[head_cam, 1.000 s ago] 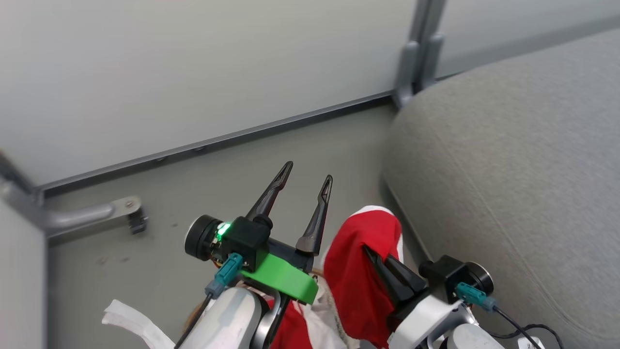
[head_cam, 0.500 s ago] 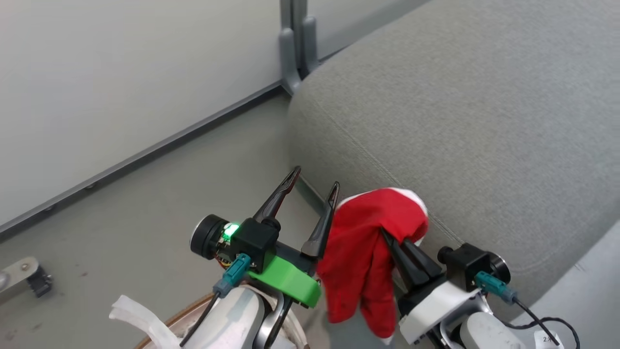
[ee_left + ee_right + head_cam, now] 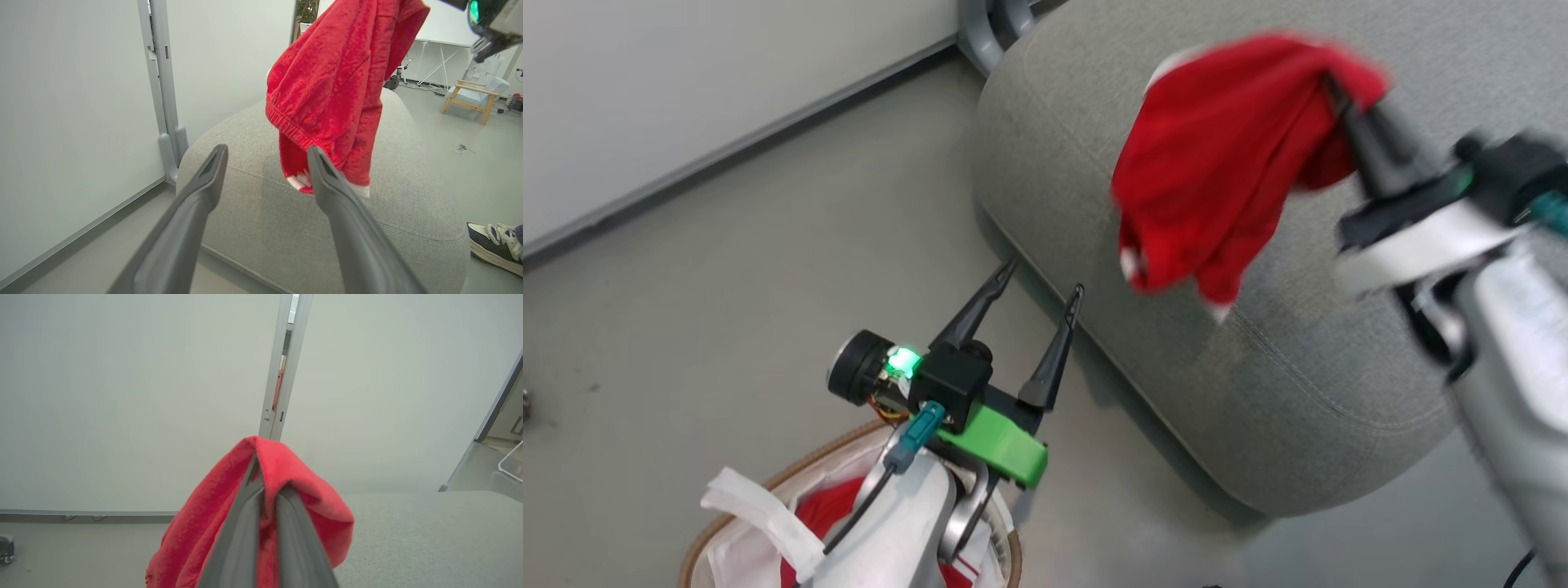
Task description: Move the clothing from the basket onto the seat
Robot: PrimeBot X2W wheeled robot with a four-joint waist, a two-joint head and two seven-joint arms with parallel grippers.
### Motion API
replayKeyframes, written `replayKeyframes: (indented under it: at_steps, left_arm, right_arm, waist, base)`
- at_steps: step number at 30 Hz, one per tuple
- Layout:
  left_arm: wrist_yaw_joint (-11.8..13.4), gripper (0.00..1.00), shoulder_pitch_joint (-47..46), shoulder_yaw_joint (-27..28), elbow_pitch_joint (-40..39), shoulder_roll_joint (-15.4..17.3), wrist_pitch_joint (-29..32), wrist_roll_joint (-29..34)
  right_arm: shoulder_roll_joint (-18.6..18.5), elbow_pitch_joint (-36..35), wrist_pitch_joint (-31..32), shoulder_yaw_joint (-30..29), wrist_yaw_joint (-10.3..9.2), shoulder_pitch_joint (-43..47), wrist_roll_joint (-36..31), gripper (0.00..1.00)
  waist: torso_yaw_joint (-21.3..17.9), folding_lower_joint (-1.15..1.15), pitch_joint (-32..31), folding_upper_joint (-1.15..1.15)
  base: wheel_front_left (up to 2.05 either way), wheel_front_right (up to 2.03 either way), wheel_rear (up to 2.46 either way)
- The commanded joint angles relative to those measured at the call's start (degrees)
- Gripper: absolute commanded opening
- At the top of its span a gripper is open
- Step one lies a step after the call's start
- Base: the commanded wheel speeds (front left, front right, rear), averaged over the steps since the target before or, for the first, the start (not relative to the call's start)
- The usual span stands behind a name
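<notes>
1. Two fingers of the right gripper [image 3: 1339, 94] are clenched on a top fold of one red garment [image 3: 1217, 155], so the rest of the cloth hangs free below the pinch.
2. This garment hangs over the seat [image 3: 1298, 384]. Its hem appears just clear of the cushion, a height judged to stop it dragging over the rounded edge.
3. The left gripper [image 3: 1046, 274] is spread and empty above the floor [image 3: 727, 286] between basket [image 3: 760, 487] and seat, apart from the carrying arm.
4. More red clothing [image 3: 829, 502] lies in the basket against the white liner [image 3: 752, 510].
5. Nothing lies on the cushion below the garment. A partition post [image 3: 163, 102] stands behind the seat, and a person's shoe [image 3: 490, 245] rests near its side.
</notes>
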Motion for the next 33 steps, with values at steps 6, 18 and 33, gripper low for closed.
replayKeyframes:
  at_steps: [6, 18, 33]
  left_arm:
    - [-1.1, 1.0, -3.8, 1.4, 0.3, 1.1, 0.0, 2.5]
    - [-2.0, 1.0, -7.1, 1.1, -0.7, 1.0, 0.0, 4.1]
    - [-2.3, 1.0, -5.5, 3.0, 1.7, 1.4, 0.0, 4.5]
  right_arm:
    - [-7.0, 4.2, -0.1, -5.5, -0.07, -12.3, -0.9, 0.0]
    - [-13.0, 17.1, -0.1, -19.1, -0.07, -20.0, -3.6, 0.0]
    - [-2.9, 26.3, -0.1, -33.4, -0.07, -5.1, -3.9, 1.0]
  waist:
    - [6.8, 0.0, 9.1, -0.01]
    - [15.3, 0.0, 17.5, -0.01]
    - [16.2, 0.0, 17.3, -0.01]
  base:
    - [0.0, 0.0, 0.0]
    - [0.0, 0.0, 0.0]
    - [0.0, 0.0, 0.0]
